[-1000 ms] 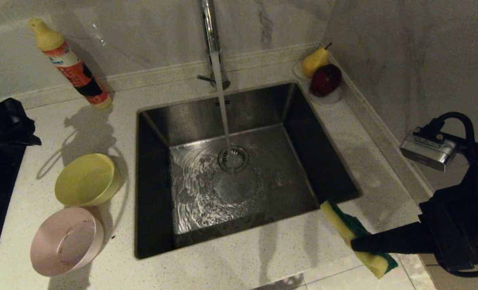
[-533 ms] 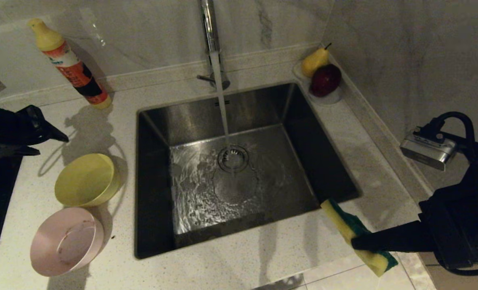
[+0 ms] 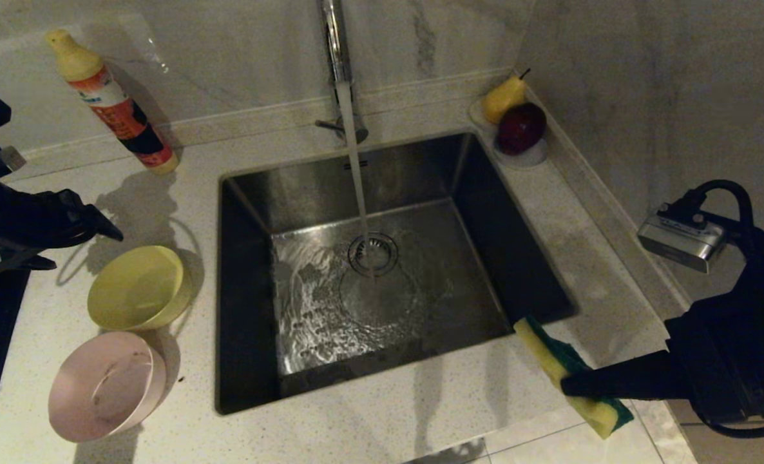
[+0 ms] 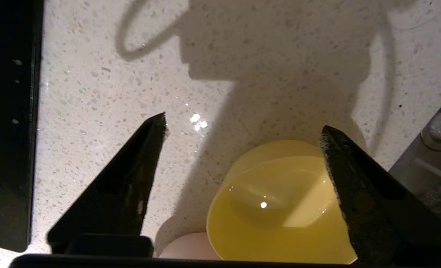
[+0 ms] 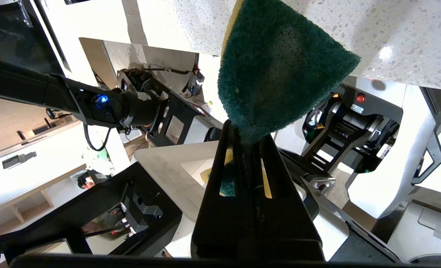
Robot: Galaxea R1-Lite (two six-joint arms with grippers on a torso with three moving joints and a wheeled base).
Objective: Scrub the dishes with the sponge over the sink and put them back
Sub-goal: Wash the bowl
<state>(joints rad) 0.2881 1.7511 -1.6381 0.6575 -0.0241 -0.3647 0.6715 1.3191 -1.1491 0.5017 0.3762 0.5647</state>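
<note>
Head view: water runs into the square steel sink [image 3: 369, 270]. My right gripper [image 3: 572, 386] squeezes the sponge [image 3: 569, 377] at its near corner.

Left wrist view: my left gripper [image 4: 242, 126], fingers wide, hangs above the round yellow bowl [image 4: 280, 208] on speckled stone.

Right wrist view: rough green sponge face [image 5: 276, 70], pinched tight.

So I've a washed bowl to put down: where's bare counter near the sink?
Free: the counter strip in front of the sink, and the stretch between the detergent bottle and tap. Crowded: left of the sink, with yellow bowl, pink bowl and open left pincer.
</note>
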